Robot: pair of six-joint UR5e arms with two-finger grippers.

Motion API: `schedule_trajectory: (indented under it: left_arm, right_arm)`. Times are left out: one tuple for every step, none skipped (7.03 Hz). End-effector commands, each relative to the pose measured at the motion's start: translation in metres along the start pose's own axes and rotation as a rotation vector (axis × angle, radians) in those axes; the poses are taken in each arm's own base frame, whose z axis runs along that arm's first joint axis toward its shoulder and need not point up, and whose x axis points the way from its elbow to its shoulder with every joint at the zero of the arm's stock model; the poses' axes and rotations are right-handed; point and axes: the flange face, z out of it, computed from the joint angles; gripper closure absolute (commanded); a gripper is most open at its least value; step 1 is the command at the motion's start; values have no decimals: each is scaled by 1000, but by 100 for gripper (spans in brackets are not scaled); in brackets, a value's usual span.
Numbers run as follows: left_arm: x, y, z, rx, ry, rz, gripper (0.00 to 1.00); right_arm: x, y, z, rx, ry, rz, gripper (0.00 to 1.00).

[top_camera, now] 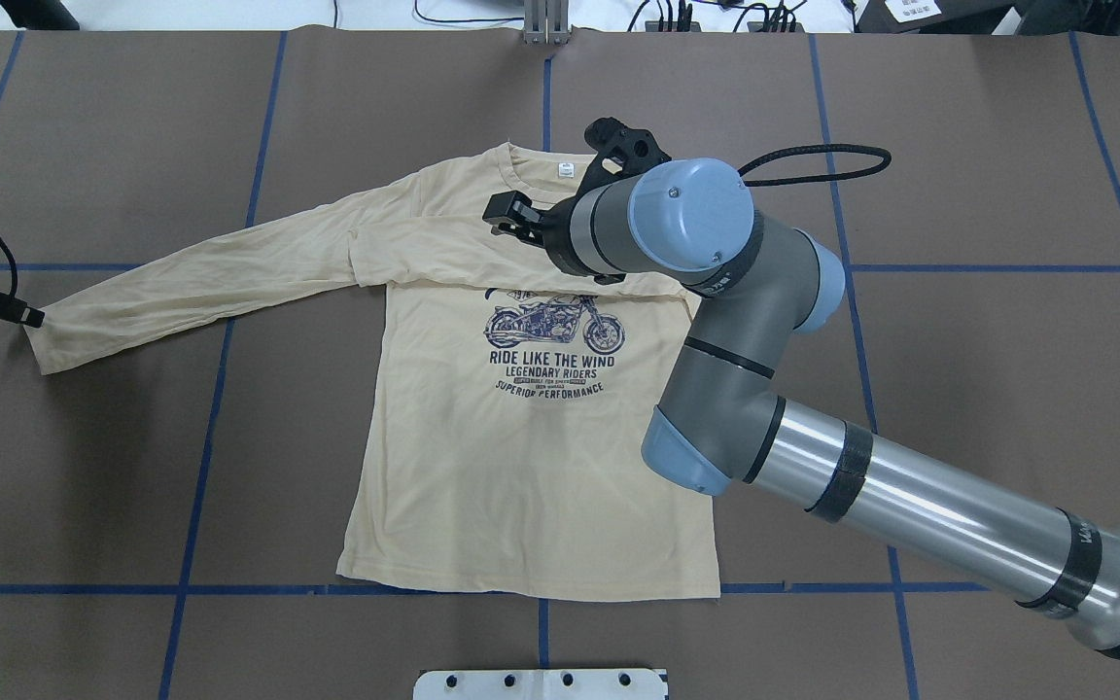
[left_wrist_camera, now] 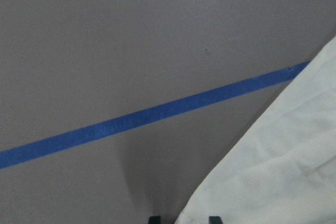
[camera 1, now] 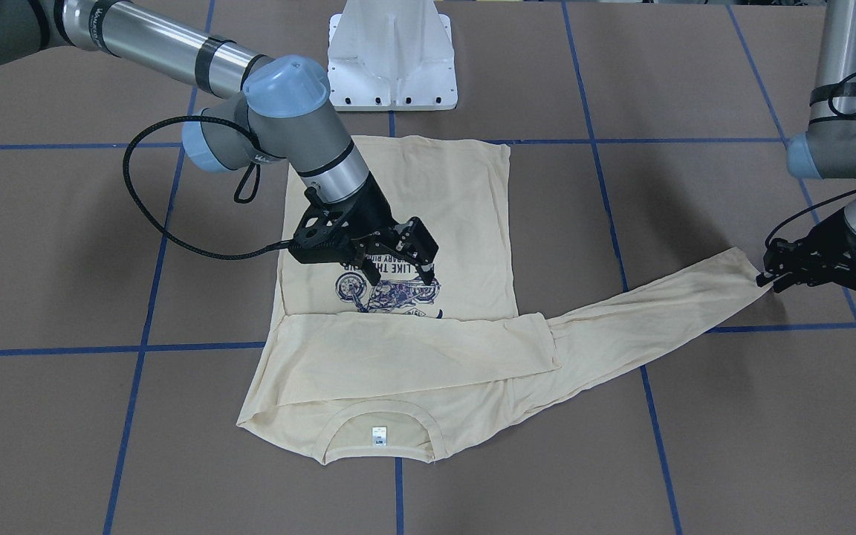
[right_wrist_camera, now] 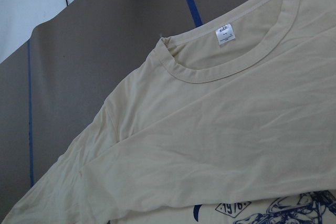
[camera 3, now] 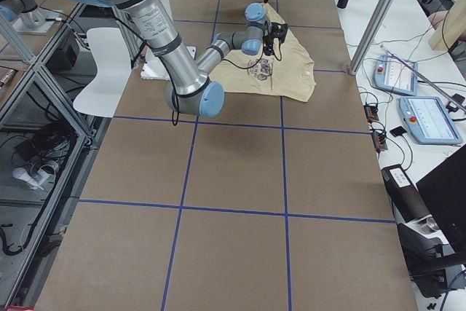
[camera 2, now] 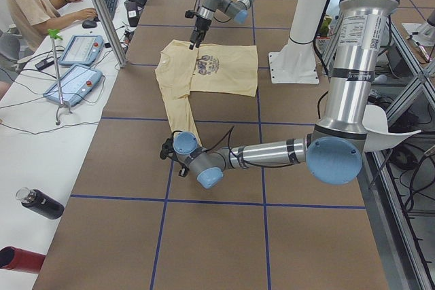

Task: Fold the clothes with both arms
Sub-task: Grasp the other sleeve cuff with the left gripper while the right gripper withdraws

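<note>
At the far left, the left black two-finger gripper (top_camera: 32,316) sits low at the cuff (top_camera: 50,342) of the outstretched sleeve (top_camera: 200,274), likely to carry it inward. It has not yet pinched the cloth but is closing. The pale cream-yellow long-sleeved T-shirt (top_camera: 521,467) lies flat, print up, on the brown paper-covered table (top_camera: 959,146). Its other sleeve (top_camera: 443,251) lies folded across the chest, and the right black gripper (camera 1: 400,273) hovers over that area, jaws apart and empty.

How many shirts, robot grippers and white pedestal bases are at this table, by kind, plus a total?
T-shirt: 1
Grippers: 2, the left gripper and the right gripper
White pedestal base: 1
Total: 4
</note>
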Motion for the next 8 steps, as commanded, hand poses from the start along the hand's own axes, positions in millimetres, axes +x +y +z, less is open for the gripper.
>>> schedule_trajectory:
  left_arm:
    - [-2,4,0,-2,-1,-2,100]
    - [0,4,-1,-2,4,-5,100]
    - [14,-3,-11,16,23,-7,100]
    - [48,-20,-34,64,54,-32,100]
    - [83,-34,-54,109,89,-61,100]
    - [124,-51,-75,146,142,-135,100]
    - [187,-74,-93,160,230,-270,100]
    - [258,-106,-95,127,307,-405,100]
  right_arm:
    - [1,0,0,0,1,0,1]
    - [11,-1,-8,-2,-2,1,1]
    - [43,0,-39,-14,-15,-4,1]
    - [68,-14,-62,-50,-11,-52,1]
    - [100,-28,-67,-48,24,-94,1]
    - [128,-45,-75,-26,53,-125,1]
    - [182,-63,-91,-2,112,-166,0]
    - [223,-82,-106,17,167,-259,0]
